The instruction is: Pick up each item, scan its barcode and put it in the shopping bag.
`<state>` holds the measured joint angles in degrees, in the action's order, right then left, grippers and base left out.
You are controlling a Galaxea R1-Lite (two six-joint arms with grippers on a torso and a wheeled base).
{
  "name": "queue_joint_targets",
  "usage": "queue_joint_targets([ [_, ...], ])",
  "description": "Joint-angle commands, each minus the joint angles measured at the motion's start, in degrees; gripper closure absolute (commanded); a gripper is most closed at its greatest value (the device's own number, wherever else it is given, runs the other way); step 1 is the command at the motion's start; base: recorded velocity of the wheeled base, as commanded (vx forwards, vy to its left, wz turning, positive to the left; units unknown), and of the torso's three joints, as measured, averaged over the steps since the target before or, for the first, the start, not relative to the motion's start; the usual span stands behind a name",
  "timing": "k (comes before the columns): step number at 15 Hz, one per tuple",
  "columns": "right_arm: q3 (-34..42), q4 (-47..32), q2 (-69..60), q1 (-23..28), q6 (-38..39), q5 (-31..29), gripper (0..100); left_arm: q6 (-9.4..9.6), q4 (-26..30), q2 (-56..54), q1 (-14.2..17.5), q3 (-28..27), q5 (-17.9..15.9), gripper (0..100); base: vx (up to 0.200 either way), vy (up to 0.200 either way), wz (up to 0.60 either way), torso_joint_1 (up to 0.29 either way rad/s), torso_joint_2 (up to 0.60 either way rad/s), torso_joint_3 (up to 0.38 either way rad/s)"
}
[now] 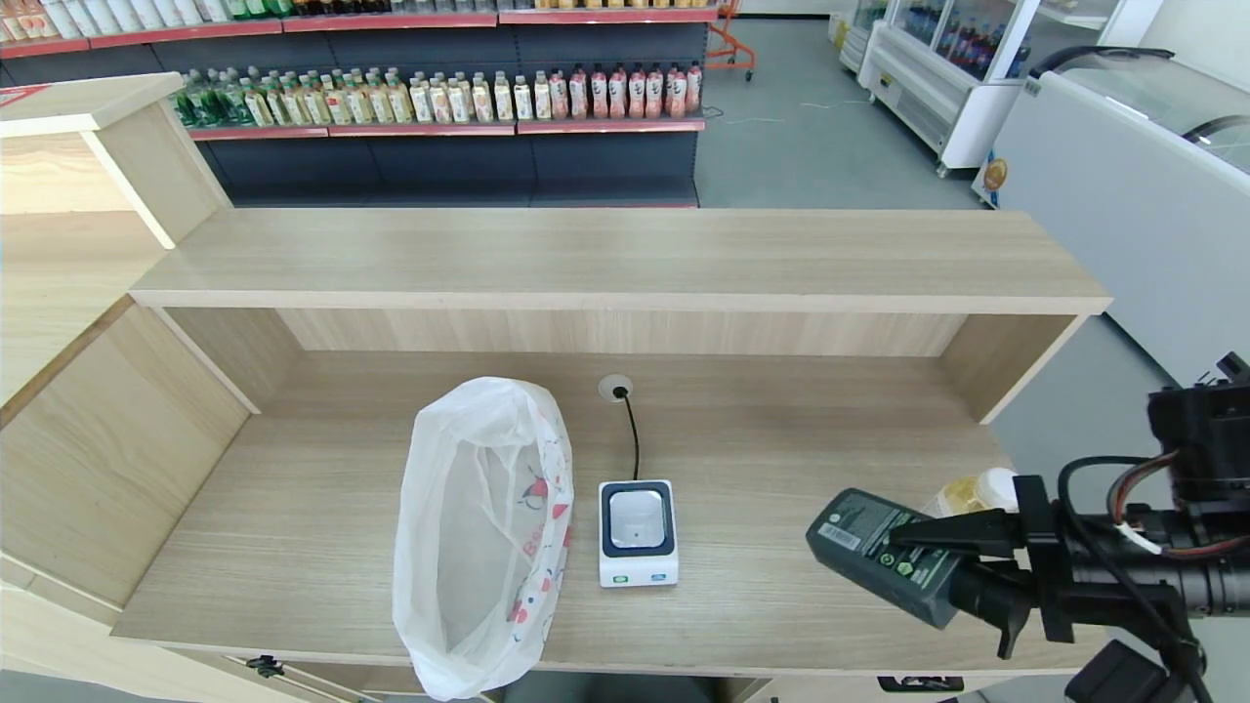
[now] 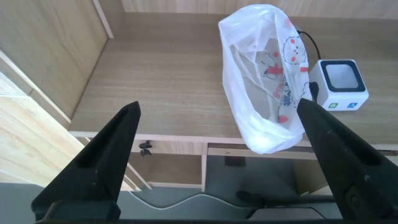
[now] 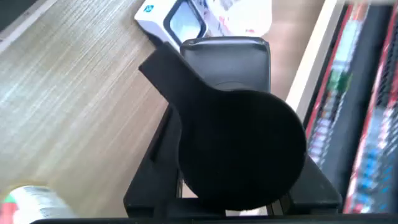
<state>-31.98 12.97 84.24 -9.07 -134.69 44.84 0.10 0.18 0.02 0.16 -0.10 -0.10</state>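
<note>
Two fingers of the right gripper (image 1: pixel 952 566) are clamped on a dark grey pack (image 1: pixel 879 547), one across its upper face and one beneath. The pack hangs tilted above the right part of the wooden counter (image 1: pixel 781 439), with the end that carries the white barcode label turned up and towards the scanner (image 1: pixel 637 532), well apart from it. From the right wrist the same pack (image 3: pixel 227 62) sits under its broad black pump head, with the scanner (image 3: pixel 174 22) beyond it.

The scanner is a small white box with a dark-framed window facing up, standing mid-counter; its black cable (image 1: pixel 632 430) runs back to a round hole in the counter top. Just beside it on the left stands the shopping bag (image 1: pixel 483 527), white plastic with red and blue prints, its mouth open and its near end drooping over the counter's front edge.

Behind the right gripper stands what looks like a yellowish bottle (image 1: pixel 972 491) with a white cap, mostly hidden.

The left gripper (image 2: pixel 217 107) is spread wide and holds nothing, hanging off the counter's near edge with the bag (image 2: pixel 264 74) ahead of it
</note>
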Motion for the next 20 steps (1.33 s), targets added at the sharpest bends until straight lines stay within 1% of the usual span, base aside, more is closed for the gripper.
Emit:
queue_joint_targets([
  [1,-2.7,-3.1,7.6,-4.9,-9.3,0.7,100,-0.01,0.0,0.0,0.0,0.0,0.0,0,0.0,0.0,0.0,0.0,0.0,0.0],
  [2,-3.5,-2.7,9.4,-6.7,-11.2,1.0,100,-0.01,0.0,0.0,0.0,0.0,0.0,0,0.0,0.0,0.0,0.0,0.0,0.0],
  [3,-6.5,-2.2,11.9,-9.6,-12.0,2.0,100,-0.01,0.0,0.0,0.0,0.0,0.0,0,0.0,0.0,0.0,0.0,0.0,0.0],
  [4,-9.8,-1.5,15.0,-11.8,-14.4,5.1,100,-0.01,0.0,0.0,0.0,0.0,0.0,0,0.0,0.0,0.0,0.0,0.0,0.0],
  [5,-12.8,-0.3,18.0,-13.6,-16.7,9.4,100,-0.01,0.0,0.0,0.0,0.0,0.0,0,0.0,0.0,0.0,0.0,0.0,0.0],
  [6,-14.5,0.0,20.7,-14.9,-18.6,15.5,100,-0.01,0.0,0.0,0.0,0.0,0.0,0,0.0,0.0,0.0,0.0,0.0,0.0],
  [7,-14.9,0.0,22.2,-16.1,-19.7,19.1,100,-0.01,0.0,0.0,0.0,0.0,0.0,0,0.0,0.0,0.0,0.0,0.0,0.0],
  [8,-14.9,0.0,22.9,-17.2,-20.3,19.5,100,-0.01,0.0,0.0,0.0,0.0,0.0,0,0.0,0.0,0.0,0.0,0.0,0.0],
  [12,-15.7,-0.1,23.8,-17.6,-25.5,20.2,100,-0.01,0.0,0.0,0.0,0.0,0.0,0,0.0,0.0,0.0,0.0,0.0,0.0],
  [13,-15.8,0.1,24.1,-17.6,-26.6,22.4,100,-0.01,0.0,0.0,0.0,0.0,0.0,0,0.0,0.0,0.0,0.0,0.0,0.0],
  [15,-18.5,0.1,25.3,-17.8,-29.1,23.3,100,-0.01,0.0,0.0,0.0,0.0,0.0,0,0.0,0.0,0.0,0.0,0.0,0.0],
  [18,-21.0,0.7,26.6,-17.9,-30.3,23.5,100,-0.01,0.0,0.0,0.0,0.0,0.0,0,0.0,0.0,0.0,0.0,0.0,0.0],
  [20,-20.8,0.8,26.6,-17.9,-30.3,23.5,100,-0.01,0.0,0.0,0.0,0.0,0.0,0,0.0,0.0,0.0,0.0,0.0,0.0],
])
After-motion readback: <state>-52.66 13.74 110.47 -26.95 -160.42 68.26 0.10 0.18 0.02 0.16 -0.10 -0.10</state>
